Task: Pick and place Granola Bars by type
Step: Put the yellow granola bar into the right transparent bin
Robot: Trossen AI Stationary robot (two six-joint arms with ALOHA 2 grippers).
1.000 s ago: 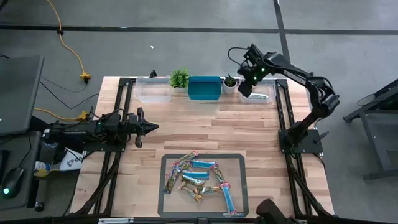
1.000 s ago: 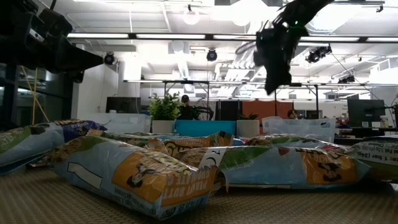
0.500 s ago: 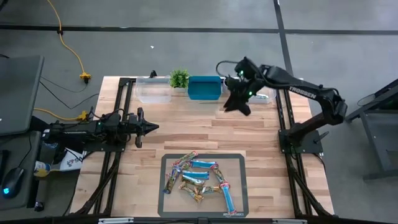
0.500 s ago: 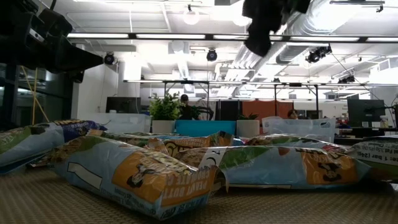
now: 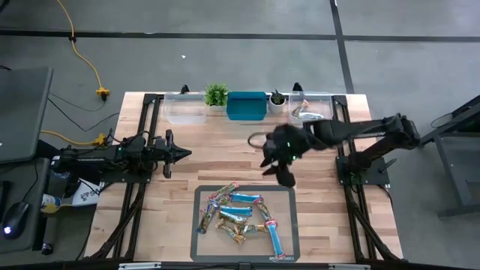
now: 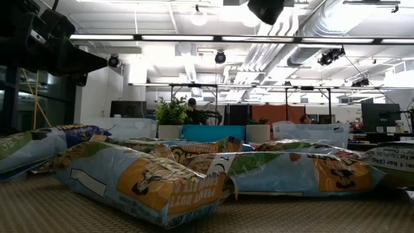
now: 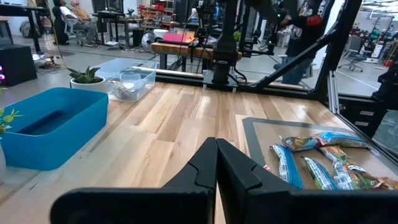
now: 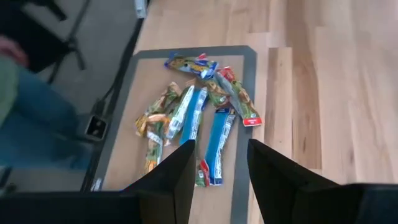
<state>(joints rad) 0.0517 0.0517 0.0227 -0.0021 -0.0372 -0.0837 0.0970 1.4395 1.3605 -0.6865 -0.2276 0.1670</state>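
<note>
**Sorting barely begun**

The right end effector (image 5: pixel 288 174), its fingers parted and empty, is held above the wooden surface (image 5: pixel 225 154) near the mat (image 5: pixel 201 193). Most Granola Bars (image 5: pixel 240 217) are left piled there (one seems binned already).

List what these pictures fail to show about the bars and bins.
- Granola Bars, high view: too small to count or sort by type.
- Clear bin, high view: contents too small to identify.
- Blue bin, left wrist view: its wall hides the floor.
- Low view: front wrappers hide the bars behind.
</note>
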